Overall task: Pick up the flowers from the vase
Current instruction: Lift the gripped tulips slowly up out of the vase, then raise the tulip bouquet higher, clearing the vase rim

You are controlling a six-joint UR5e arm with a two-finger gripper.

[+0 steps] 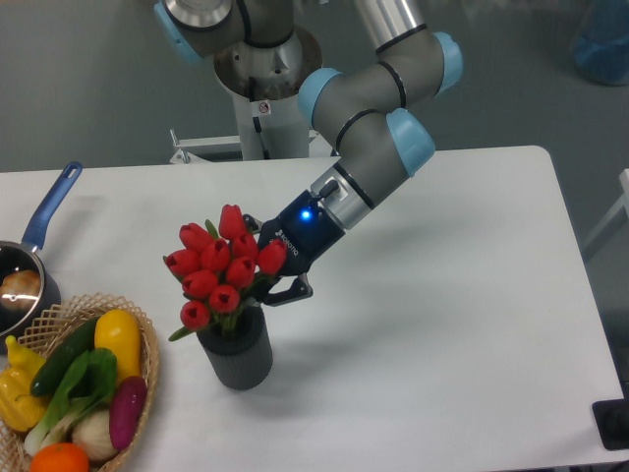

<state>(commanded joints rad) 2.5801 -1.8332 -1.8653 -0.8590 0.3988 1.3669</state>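
Since the clutter sits off to the left, I note it first: a blue-handled saucepan (29, 265) at the table's (462, 324) edge and a wicker basket (93, 388) of vegetables below it, both well apart from my work. Moving right, the flowers (221, 270) stand with their stems in the vase (236, 356), the red buds leaning left above its mouth, so the bunch looks partly drawn up but not yet free. Just right of the buds, the gripper (270, 280) reaches in at a slant from the upper right, which lets it meet the stems below the heads rather than crush them. I judge its fingers are pinched on the stems, though the buds hide the contact, so I can't be sure. Next I'd want a straight upward pull, keeping the vase from tipping.
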